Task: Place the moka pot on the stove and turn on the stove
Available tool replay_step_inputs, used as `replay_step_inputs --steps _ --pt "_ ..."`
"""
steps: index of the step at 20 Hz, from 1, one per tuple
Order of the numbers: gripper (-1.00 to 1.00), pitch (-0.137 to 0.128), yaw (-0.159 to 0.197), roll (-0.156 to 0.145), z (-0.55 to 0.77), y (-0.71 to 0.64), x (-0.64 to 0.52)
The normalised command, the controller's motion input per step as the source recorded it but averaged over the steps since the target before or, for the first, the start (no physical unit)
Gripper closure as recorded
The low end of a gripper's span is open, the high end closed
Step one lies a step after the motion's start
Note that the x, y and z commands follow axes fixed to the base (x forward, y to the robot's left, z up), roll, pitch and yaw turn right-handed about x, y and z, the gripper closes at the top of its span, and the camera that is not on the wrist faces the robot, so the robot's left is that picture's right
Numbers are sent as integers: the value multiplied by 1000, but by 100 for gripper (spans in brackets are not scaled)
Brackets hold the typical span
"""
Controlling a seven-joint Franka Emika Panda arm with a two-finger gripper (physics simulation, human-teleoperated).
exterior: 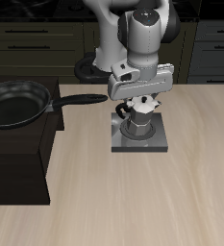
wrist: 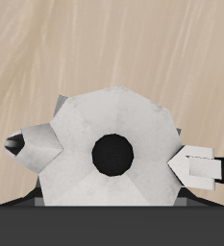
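The silver moka pot [exterior: 139,122] stands upright on the grey stove [exterior: 154,145], toward the stove's back edge. My gripper [exterior: 139,106] is straight above it, with the fingers down around the pot's upper part. In the wrist view the pot's faceted lid [wrist: 85,120] with its black knob [wrist: 112,154] fills the frame. The pot's spout is at one side of the lid, and its black handle [wrist: 29,144] is on the opposite side. The gripper [wrist: 112,156] looks shut on the pot. The stove's knob is not visible.
A black frying pan [exterior: 17,102] rests on the large black cabinet [exterior: 17,159] beside the stove, its handle pointing toward the pot. Dark drawers [exterior: 27,38] line the back. Bare wooden table [exterior: 152,207] lies in front of the stove.
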Motion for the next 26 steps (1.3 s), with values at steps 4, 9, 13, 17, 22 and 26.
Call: replay_step_inputs --steps 4,9,13,17,22,26 --pt "100 12 11 -2 -56 43 25" --pt "100 18 22 15 -86 51 -38" --pt "100 -5 14 -11 7 -40 63" --pt "-100 27 -2 0 -72 16 23" --pt "-100 15 7 -20 -58 -40 18" --pt "-100 10 0 -22 -1 -59 17"
